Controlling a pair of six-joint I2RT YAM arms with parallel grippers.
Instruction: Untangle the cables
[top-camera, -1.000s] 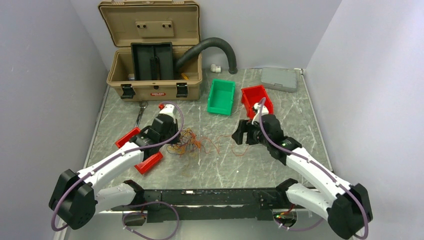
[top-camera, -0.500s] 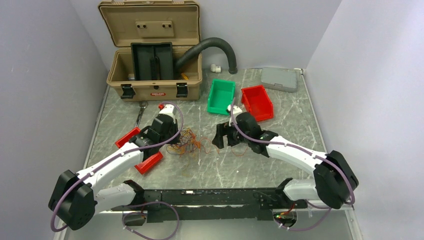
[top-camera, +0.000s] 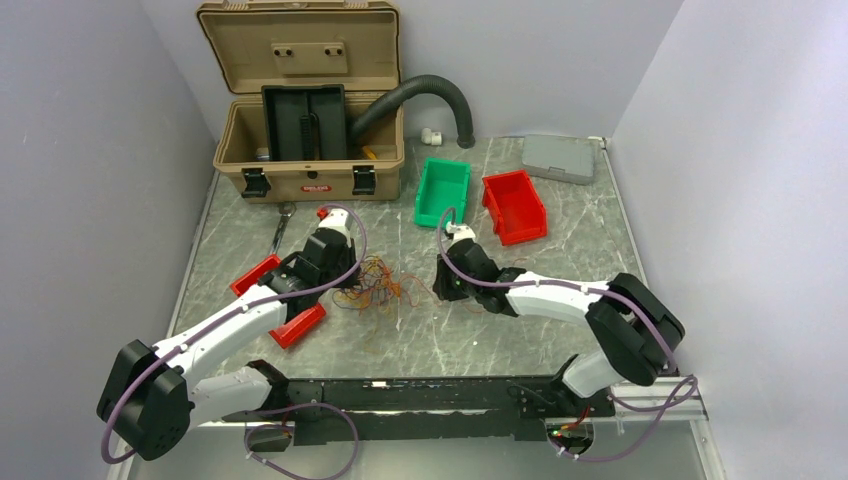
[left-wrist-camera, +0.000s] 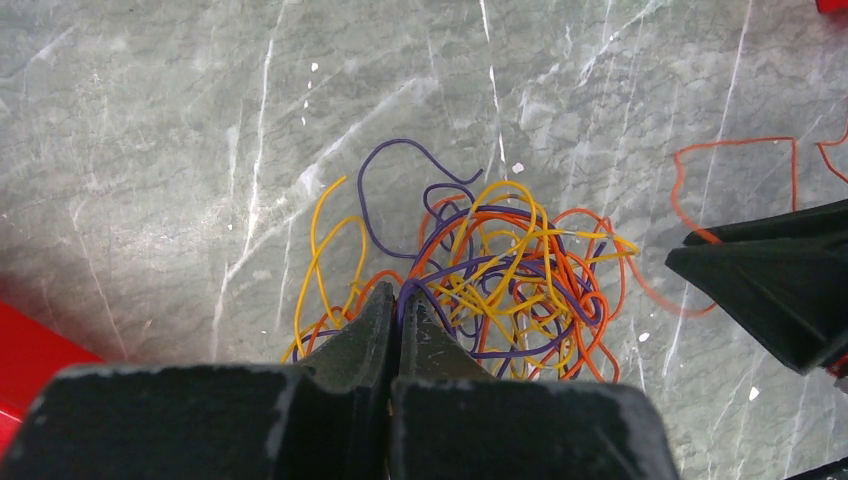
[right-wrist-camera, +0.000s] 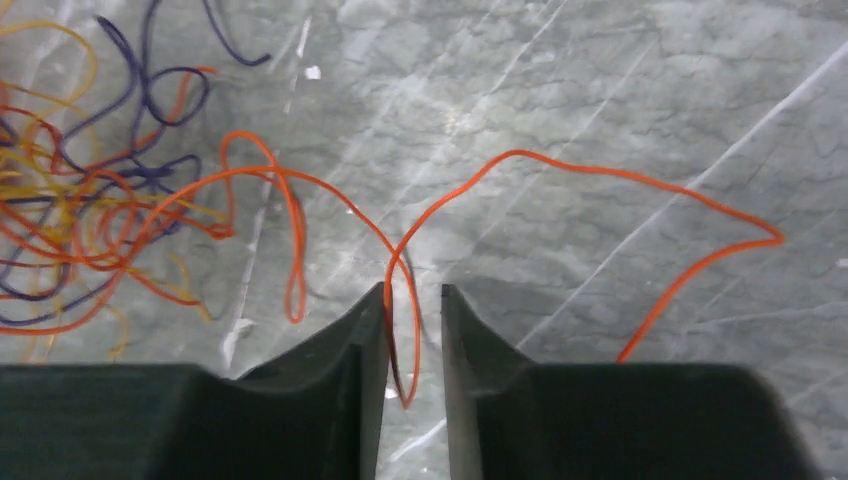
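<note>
The cables (top-camera: 376, 284) lie as a tangle of thin orange, yellow and purple strands (left-wrist-camera: 510, 265) on the marble table, between my two arms. My left gripper (top-camera: 347, 290) sits at the tangle's left edge, its jaws shut (left-wrist-camera: 398, 296) with a purple strand and other wires pinched at the tips. My right gripper (top-camera: 446, 291) is low over the table just right of the tangle. Its jaws (right-wrist-camera: 415, 292) stand a narrow gap apart, with a loop of a loose orange wire (right-wrist-camera: 560, 165) lying between them, unpinched. That wire trails away to the right.
An open tan toolbox (top-camera: 305, 100) and a black corrugated hose (top-camera: 430, 90) stand at the back. A green bin (top-camera: 443, 192), a red bin (top-camera: 515, 205) and a grey case (top-camera: 560, 158) lie behind the right arm. Red pieces (top-camera: 298, 325) lie by the left arm.
My right arm has swung left from beside the red bin to the tangle's right edge, and its jaws have narrowed around the orange loop. The left arm has not moved.
</note>
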